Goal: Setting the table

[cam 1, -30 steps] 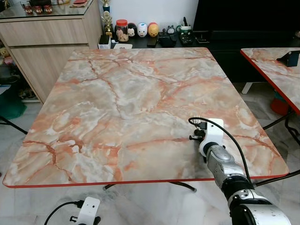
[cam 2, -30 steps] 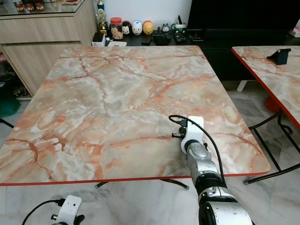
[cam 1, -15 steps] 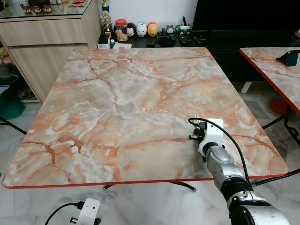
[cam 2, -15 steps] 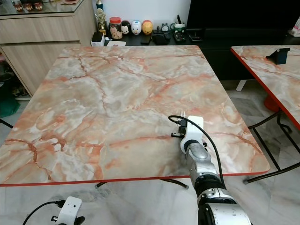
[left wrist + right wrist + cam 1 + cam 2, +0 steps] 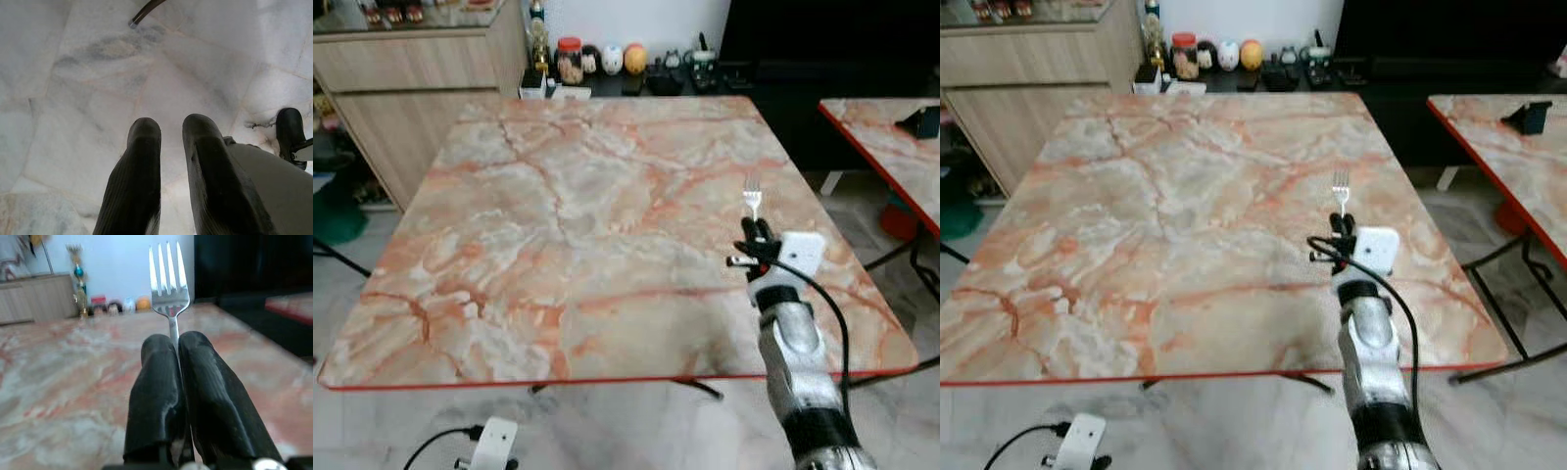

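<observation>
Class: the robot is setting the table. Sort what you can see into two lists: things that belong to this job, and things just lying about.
Belongs to the job:
fork, gripped upright in the right hand
marble-patterned table

Just lying about:
jar and small ornaments on the low shelf beyond the table
wooden cabinet
second table
left hand, idle above the floor

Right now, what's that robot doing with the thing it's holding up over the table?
The robot is setting the table. Its right gripper is shut on a fork, gripped by the handle with the tines pointing away from the robot, above the right side of the marble-patterned table. The fork has not been laid down yet. The left gripper hangs idle, pointing at the tiled floor.
</observation>
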Robot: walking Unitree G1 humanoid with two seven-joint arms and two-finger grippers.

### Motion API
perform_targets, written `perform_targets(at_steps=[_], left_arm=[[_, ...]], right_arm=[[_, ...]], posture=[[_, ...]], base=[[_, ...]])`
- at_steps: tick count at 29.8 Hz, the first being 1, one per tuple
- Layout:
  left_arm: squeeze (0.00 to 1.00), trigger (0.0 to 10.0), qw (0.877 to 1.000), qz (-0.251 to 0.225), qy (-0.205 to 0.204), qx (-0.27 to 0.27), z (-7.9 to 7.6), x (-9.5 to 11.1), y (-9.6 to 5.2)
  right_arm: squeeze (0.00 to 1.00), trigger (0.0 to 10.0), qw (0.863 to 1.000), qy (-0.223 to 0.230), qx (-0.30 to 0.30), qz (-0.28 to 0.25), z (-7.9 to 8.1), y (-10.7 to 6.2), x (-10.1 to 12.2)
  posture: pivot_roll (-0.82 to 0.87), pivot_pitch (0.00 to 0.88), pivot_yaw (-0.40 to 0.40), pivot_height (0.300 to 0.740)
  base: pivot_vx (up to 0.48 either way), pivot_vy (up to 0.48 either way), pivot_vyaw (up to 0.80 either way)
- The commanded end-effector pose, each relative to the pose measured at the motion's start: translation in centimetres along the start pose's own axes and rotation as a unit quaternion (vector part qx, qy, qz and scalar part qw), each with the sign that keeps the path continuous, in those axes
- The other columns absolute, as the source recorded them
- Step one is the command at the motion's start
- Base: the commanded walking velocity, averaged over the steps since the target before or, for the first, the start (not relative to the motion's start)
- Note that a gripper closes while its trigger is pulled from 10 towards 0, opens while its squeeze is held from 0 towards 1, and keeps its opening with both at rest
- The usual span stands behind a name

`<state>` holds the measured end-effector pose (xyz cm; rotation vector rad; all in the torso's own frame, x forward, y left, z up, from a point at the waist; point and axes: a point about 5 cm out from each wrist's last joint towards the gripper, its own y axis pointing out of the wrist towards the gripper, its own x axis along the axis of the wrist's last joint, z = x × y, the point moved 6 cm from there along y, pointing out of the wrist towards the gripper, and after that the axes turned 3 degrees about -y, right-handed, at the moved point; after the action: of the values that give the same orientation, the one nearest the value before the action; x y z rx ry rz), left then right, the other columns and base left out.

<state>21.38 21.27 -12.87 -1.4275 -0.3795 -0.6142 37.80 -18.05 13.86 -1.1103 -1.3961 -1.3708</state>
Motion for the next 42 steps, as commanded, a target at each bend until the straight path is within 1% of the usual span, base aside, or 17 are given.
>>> perform_targets(at_steps=[1, 5, 6, 8, 9, 10, 11, 12, 15, 18, 31, 42], left_arm=[[0.0, 10.0, 1.0, 0.02, -0.009, 0.008, 0.4, -1.2, -0.2], [0.0, 10.0, 0.999, 0.024, -0.026, 0.016, 0.8, -1.4, -0.3], [0.0, 10.0, 0.999, 0.022, -0.038, 0.02, 1.0, -1.1, -0.2], [0.0, 10.0, 0.999, 0.018, -0.046, 0.021, 1.2, -0.8, -0.2], [0.0, 10.0, 0.998, 0.016, -0.052, 0.021, 1.2, -0.6, -0.1], [0.0, 10.0, 0.998, 0.013, -0.056, 0.021, 1.2, -0.3, -0.1], [0.0, 10.0, 0.998, 0.013, -0.056, 0.021, 1.2, -0.3, -0.1], [0.0, 10.0, 0.998, 0.011, -0.059, 0.024, 1.3, -0.1, 0.0], [0.0, 10.0, 0.997, 0.01, -0.067, 0.029, 1.4, 0.0, 0.0], [0.0, 10.0, 0.997, 0.01, -0.069, 0.025, 1.2, 0.0, 0.0], [0.0, 10.0, 0.997, 0.006, -0.072, 0.025, 1.1, 0.3, 0.1], [0.0, 10.0, 0.998, 0.001, -0.067, 0.021, 0.9, 0.8, 0.2]], right_arm=[[0.0, 10.0, 0.998, -0.017, -0.01, -0.059, -0.6, -0.4, 3.1], [0.0, 10.0, 0.997, -0.023, -0.013, -0.074, -0.7, -1.1, 3.7], [0.0, 10.0, 0.997, -0.022, -0.021, -0.072, -0.9, -1.2, 3.5], [0.0, 10.0, 0.997, -0.017, -0.027, -0.071, -0.9, -1.2, 3.5], [0.0, 10.0, 0.997, -0.016, -0.026, -0.07, -0.8, -1.2, 3.6], [0.0, 10.0, 0.997, -0.018, -0.022, -0.065, -0.3, -1.1, 3.7], [0.0, 10.0, 0.997, -0.018, -0.022, -0.065, -0.3, -1.1, 3.7], [0.0, 10.0, 0.997, -0.018, -0.014, -0.07, 0.2, -1.0, 4.1], [0.0, 10.0, 0.997, -0.021, -0.011, -0.077, 0.4, -0.7, 4.7], [0.0, 10.0, 0.996, -0.013, -0.012, -0.084, 0.3, -0.6, 5.1], [0.0, 10.0, 0.996, -0.013, -0.009, -0.088, 0.5, -0.1, 5.8], [0.0, 10.0, 0.995, -0.019, -0.019, -0.091, -0.2, 0.1, 6.3]], posture=[[0.02, 0.0, -0.015, 0.74], [0.02, 0.0, -0.012, 0.74], [0.02, 0.0, -0.009, 0.74], [0.02, 0.0, -0.008, 0.74], [0.02, 0.0, -0.007, 0.74], [0.01, 0.0, -0.006, 0.74], [0.01, 0.0, -0.006, 0.74], [0.02, 0.0, -0.01, 0.74], [0.01, 0.0, -0.011, 0.74], [0.01, 0.0, -0.011, 0.74], [0.01, 0.0, -0.009, 0.74], [0.01, 0.0, -0.008, 0.74]], base=[[0.0, 0.0, 0.0], [0.0, 0.0, 0.0], [0.0, 0.0, 0.0], [0.0, -0.204, 0.0], [0.0, -0.409, 0.0], [0.0, -0.48, 0.0], [0.0, -0.48, 0.0], [0.0, -0.48, 0.0], [0.0, -0.48, 0.0], [0.0, -0.48, 0.0], [0.0, -0.48, 0.0], [0.0, -0.48, 0.0]])
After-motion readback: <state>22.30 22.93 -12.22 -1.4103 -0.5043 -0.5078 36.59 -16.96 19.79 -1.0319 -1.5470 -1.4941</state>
